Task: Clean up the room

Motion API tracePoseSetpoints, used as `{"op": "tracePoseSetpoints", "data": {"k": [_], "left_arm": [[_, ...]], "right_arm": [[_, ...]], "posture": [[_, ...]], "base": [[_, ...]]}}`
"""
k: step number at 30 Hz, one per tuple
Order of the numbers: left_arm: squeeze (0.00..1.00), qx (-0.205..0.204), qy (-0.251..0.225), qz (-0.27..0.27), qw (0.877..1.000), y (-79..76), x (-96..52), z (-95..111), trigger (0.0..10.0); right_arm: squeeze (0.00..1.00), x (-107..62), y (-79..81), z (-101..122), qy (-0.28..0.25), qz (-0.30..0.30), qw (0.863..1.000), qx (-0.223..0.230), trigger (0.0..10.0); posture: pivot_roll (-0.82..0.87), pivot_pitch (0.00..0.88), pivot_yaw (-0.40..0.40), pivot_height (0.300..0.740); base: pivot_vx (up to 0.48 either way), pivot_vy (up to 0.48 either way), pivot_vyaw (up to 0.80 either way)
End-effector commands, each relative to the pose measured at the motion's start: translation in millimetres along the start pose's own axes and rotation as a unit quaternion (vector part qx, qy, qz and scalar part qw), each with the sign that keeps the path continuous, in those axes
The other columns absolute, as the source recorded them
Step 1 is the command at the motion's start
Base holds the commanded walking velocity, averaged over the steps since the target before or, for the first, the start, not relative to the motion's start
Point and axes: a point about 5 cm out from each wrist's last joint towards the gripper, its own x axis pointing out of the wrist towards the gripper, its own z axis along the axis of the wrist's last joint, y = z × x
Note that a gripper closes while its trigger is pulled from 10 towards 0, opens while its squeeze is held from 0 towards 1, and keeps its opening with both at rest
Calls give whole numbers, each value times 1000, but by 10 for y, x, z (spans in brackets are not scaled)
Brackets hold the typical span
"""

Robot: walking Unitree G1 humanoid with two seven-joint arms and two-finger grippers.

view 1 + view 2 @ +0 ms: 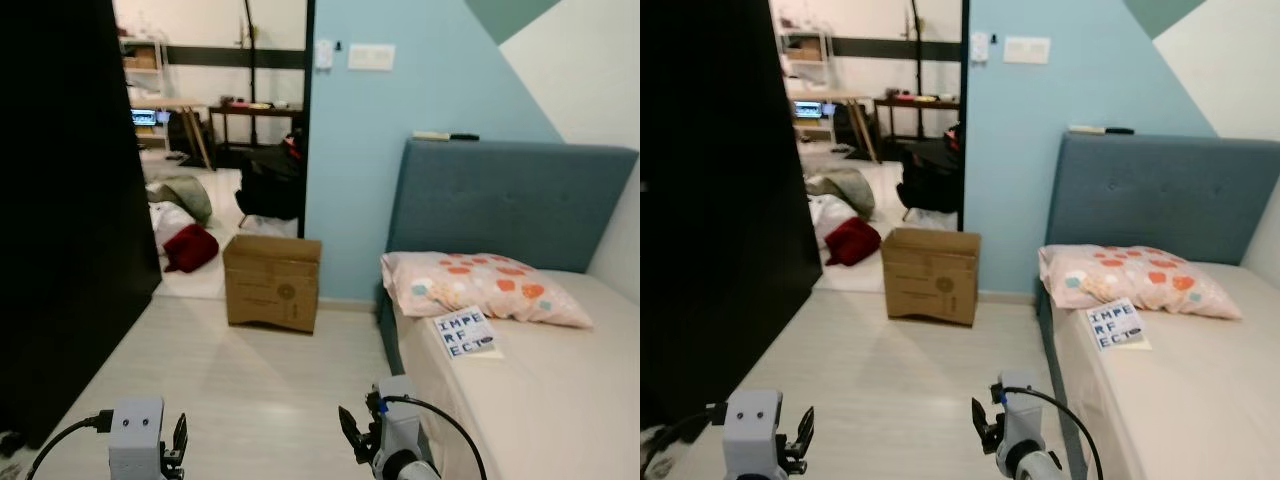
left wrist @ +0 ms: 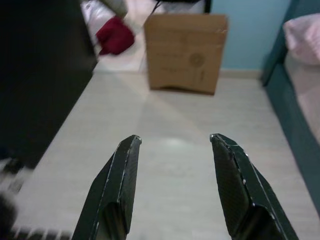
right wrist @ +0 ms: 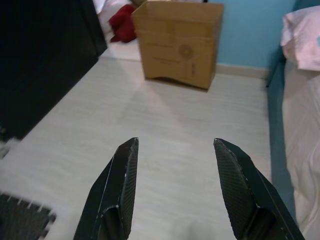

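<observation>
A brown cardboard box (image 1: 272, 282) stands on the pale floor by the blue wall, near the doorway. On the bed (image 1: 560, 390) at the right lie a floral pillow (image 1: 480, 285) and a book (image 1: 466, 333) with large letters on its cover. A red cloth (image 1: 190, 247) and a grey bag (image 1: 185, 195) lie on the floor beyond the doorway. My left gripper (image 2: 175, 140) and right gripper (image 3: 175, 142) are held low over the bare floor, both open with nothing between the fingers. The box is well ahead of them.
A tall black wardrobe (image 1: 70, 220) fills the left side. The bed's blue headboard (image 1: 510, 200) stands against the wall. Through the doorway are desks, a black chair (image 1: 270, 185) and clutter. A dark mat edge (image 3: 22, 220) lies near my feet.
</observation>
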Motion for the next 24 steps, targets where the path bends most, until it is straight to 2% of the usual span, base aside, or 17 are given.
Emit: {"op": "tracePoseSetpoints", "data": {"k": [1, 24], "left_arm": [[0, 0, 10, -5, 1000, -23, -4, -45, 10000], [0, 0, 6, -7, 1000, -12, 38, -39, 10000]], "right_arm": [[0, -21, -25, -16, -2, -7, 1000, 4, 10000], [0, -19, -21, -18, -5, -12, 1000, 5, 10000]], "posture": [[-28, 58, -32, 740], [-29, 49, -26, 740]], "base": [[442, 0, 0], [440, 0, 0]]}}
